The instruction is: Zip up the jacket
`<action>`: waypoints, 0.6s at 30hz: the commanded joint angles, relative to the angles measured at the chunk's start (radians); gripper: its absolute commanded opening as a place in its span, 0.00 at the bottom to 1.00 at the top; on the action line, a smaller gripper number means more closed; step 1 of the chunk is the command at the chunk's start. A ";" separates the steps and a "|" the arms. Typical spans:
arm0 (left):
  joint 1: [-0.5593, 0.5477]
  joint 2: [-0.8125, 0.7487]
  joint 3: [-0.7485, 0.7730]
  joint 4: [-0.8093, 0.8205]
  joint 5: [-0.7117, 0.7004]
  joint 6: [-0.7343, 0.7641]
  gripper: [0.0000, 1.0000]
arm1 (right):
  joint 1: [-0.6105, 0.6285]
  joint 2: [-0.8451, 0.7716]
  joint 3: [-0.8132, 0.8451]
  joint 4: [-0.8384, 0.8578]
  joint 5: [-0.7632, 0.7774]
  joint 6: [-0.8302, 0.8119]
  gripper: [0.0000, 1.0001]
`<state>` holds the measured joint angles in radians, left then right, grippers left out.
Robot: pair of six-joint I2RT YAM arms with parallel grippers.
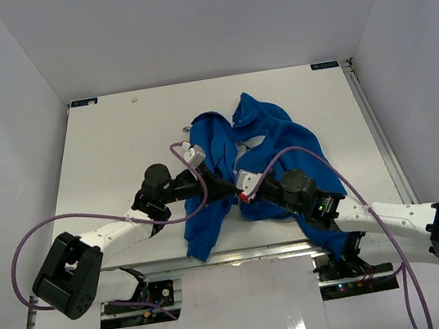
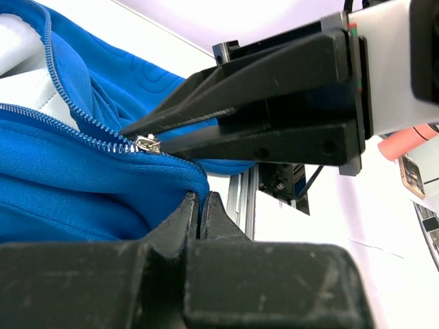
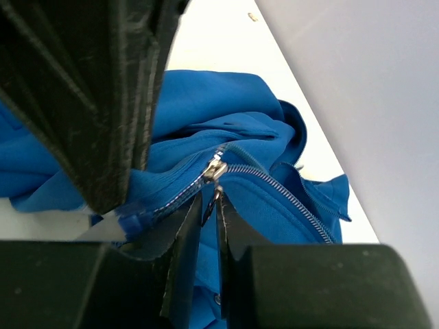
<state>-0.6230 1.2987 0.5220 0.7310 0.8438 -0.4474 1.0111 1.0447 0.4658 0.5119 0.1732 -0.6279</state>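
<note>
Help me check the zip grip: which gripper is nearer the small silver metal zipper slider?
Right. The right gripper pinches the zipper slider; the left gripper clamps the royal-blue fabric jacket just beside it.

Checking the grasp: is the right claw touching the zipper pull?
Touching. The left wrist view shows the right claw pinching the zipper pull between its tips.

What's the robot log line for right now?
left gripper: shut on jacket | right gripper: shut on zipper pull | zipper: mostly open
</note>
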 commanded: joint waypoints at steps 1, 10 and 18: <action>-0.001 -0.024 0.022 -0.058 -0.064 0.022 0.00 | 0.006 -0.013 0.004 0.134 0.066 0.119 0.29; 0.000 -0.193 -0.038 -0.207 -0.331 0.018 0.23 | 0.006 -0.029 -0.057 0.137 -0.040 0.344 0.27; 0.000 -0.184 -0.067 -0.190 -0.316 0.018 0.09 | 0.006 0.085 -0.072 0.243 -0.055 0.350 0.25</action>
<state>-0.6239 1.1087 0.4764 0.5369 0.5584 -0.4343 1.0107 1.0807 0.4097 0.6352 0.1474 -0.3092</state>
